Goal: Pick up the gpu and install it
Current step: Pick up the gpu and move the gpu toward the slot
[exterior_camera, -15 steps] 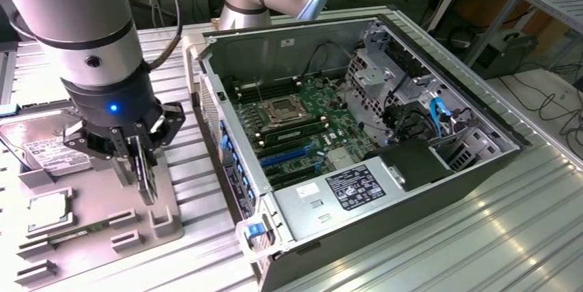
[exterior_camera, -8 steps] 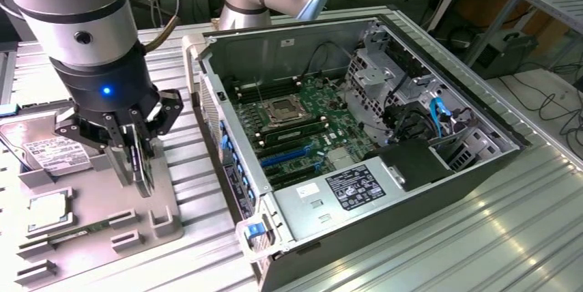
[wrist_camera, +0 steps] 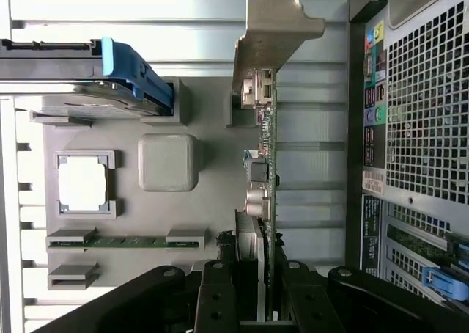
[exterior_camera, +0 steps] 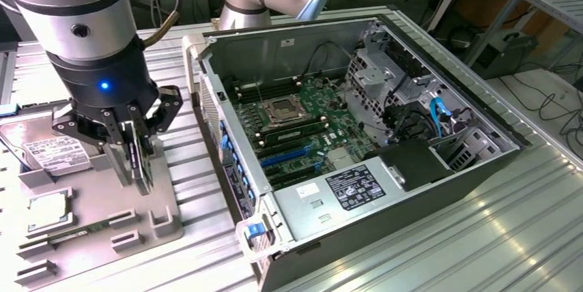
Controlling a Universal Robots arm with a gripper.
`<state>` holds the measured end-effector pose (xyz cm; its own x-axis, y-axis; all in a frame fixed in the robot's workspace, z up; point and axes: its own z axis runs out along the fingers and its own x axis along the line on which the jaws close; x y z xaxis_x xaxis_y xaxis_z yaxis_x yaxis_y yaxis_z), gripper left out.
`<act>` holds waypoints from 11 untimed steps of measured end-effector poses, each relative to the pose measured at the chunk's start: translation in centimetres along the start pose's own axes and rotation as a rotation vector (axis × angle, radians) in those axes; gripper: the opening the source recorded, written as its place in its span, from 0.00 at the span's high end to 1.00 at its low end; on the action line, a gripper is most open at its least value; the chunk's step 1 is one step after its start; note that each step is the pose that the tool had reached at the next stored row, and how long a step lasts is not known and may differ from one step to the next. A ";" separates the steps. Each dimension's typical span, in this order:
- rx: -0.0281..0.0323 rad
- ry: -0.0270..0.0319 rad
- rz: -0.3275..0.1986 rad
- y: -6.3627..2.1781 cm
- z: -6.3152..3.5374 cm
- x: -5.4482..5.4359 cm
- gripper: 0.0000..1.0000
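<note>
gpu (exterior_camera: 139, 172) | upright, clamped in gripper (exterior_camera: 130, 145) | over grey parts tray (exterior_camera: 95, 203)

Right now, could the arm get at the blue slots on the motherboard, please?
Probably yes: the case lies open on its side, and nothing covers the blue slots. The end effector is beside it over the tray, shut on the gpu.
</note>
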<state>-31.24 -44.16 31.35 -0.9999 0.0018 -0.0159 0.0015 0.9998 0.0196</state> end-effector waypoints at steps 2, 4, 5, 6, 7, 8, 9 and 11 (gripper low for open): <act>0.0001 0.0000 0.000 0.00 -0.17 0.0 0.72; 0.0000 0.0000 0.000 0.01 -0.43 0.0 0.72; 0.0000 0.0000 0.000 0.02 -0.61 0.0 0.72; 0.0000 -0.0001 0.000 0.02 -0.79 0.0 0.72; 0.0001 0.0000 0.000 0.02 -1.01 0.0 0.72; 0.0001 0.0000 0.000 0.02 -1.26 0.0 0.72; 0.0001 0.0000 0.000 0.03 -1.68 -0.1 0.72; 0.0001 0.0000 0.000 0.04 -2.13 -0.1 0.72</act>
<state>-31.21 -44.16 33.48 -0.9999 0.0018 -0.0159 0.0015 0.9998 0.0195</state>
